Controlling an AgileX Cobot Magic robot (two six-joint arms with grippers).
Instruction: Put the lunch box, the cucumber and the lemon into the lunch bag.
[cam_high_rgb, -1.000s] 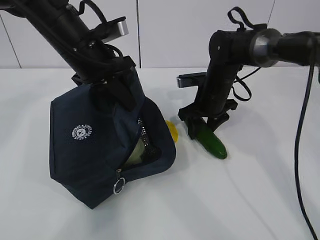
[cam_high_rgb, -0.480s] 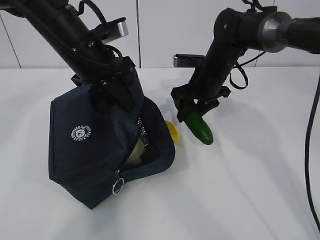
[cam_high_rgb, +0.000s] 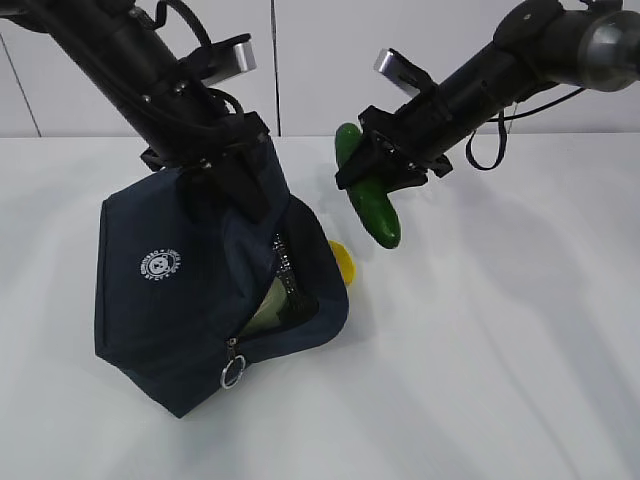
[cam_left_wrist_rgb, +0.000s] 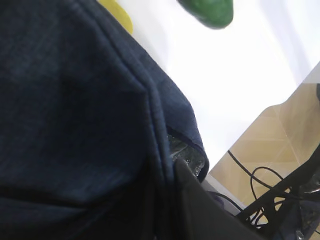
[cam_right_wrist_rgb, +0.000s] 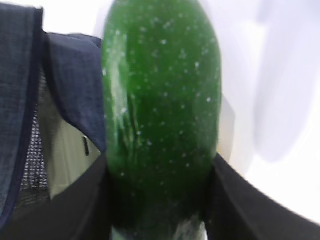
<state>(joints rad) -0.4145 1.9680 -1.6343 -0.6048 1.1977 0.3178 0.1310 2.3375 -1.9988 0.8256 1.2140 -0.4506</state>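
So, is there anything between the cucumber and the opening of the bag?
Nothing visible blocks the way. The right gripper holds the cucumber in the air, to the right of the bag and above it. The left gripper holds the bag's top up. The lemon lies beside the opening, below the path.

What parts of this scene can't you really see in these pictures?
- Left gripper's tip: exterior view, buried in the lunch bag fabric.
- Lemon: mostly hidden behind the bag.
- Lunch box: only a pale sliver through the opening.
- Cucumber: right wrist view, ends cut off.
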